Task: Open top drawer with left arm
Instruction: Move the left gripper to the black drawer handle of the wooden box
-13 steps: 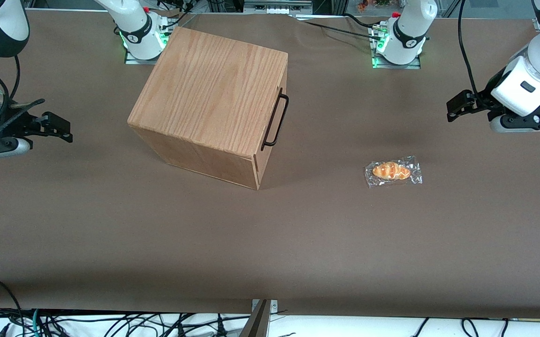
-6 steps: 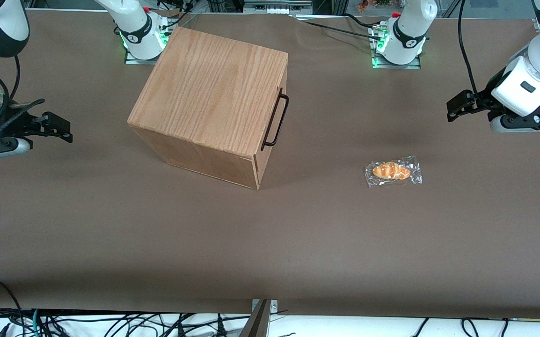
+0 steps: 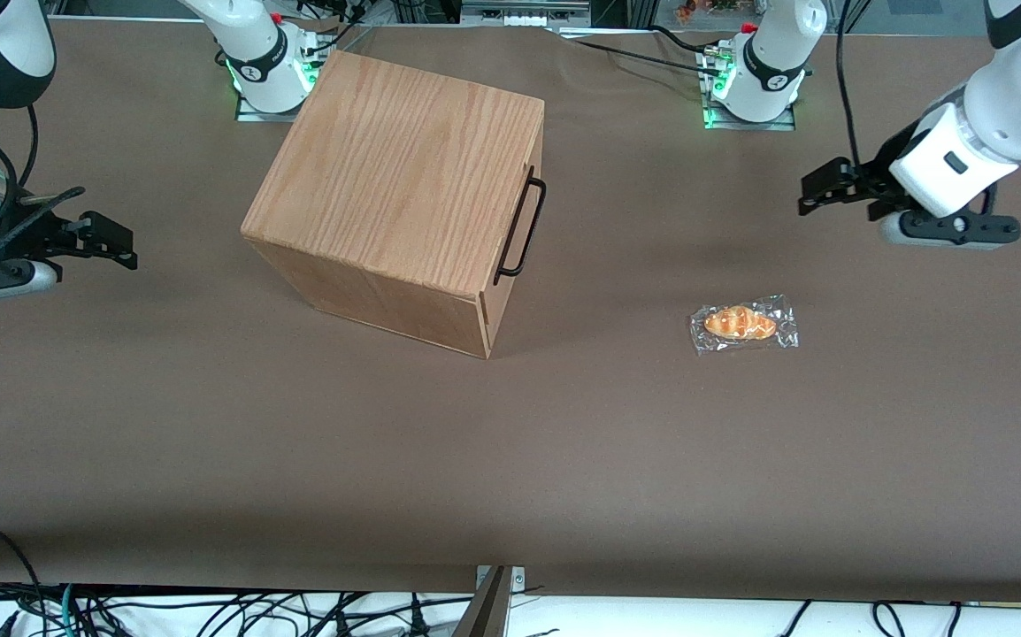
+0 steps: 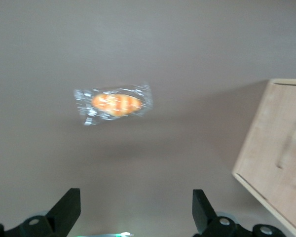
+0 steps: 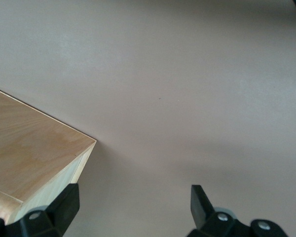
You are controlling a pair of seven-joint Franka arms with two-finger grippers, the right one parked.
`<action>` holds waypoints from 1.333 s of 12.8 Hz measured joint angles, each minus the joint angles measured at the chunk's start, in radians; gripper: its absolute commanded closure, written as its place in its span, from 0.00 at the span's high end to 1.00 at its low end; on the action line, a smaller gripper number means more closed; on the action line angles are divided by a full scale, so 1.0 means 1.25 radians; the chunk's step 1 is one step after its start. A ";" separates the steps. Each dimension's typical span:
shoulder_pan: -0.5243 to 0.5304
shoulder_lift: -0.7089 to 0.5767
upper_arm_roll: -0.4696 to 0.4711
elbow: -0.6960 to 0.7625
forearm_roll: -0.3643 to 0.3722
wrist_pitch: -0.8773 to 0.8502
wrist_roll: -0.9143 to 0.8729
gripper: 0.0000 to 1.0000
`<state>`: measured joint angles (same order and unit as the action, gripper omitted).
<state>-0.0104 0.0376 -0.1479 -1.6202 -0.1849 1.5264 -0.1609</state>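
From the front, the oak box (image 3: pixel 404 177) sits on the brown desk (image 3: pixel 510 442), toward the parked arm's end. The top drawer (image 3: pixel 502 305) is shut, its front panel facing the working arm's end, and its black bar handle (image 3: pixel 521 226) stands just off the panel. The left arm (image 3: pixel 997 115) hangs well apart from the handle, above the desk at the working arm's end. Its tool (image 3: pixel 816 186) points down at the desk. A wrapped pastry (image 3: pixel 743 324) lies on the desk between the tool and the box, nearer to the front camera than either the tool or the handle.

In the left wrist view, the tool's fingers (image 4: pixel 64 210) stand wide apart over bare desk, with the pastry and the box's edge (image 4: pixel 274 143) ahead of them.

Risks, as I judge them: the handle is thin and angled, so a misaligned approach could bump the panel or close on air. The box may slide instead of the drawer opening.
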 measured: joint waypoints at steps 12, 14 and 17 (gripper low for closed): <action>-0.156 0.279 -0.094 0.078 -0.164 0.209 0.008 1.00; -0.198 0.311 -0.095 0.078 -0.164 0.255 0.008 1.00; -0.227 0.330 -0.095 0.078 -0.164 0.264 0.008 1.00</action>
<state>-0.2940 0.4496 -0.2661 -1.5228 -0.3894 1.8567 -0.1508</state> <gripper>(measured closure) 0.000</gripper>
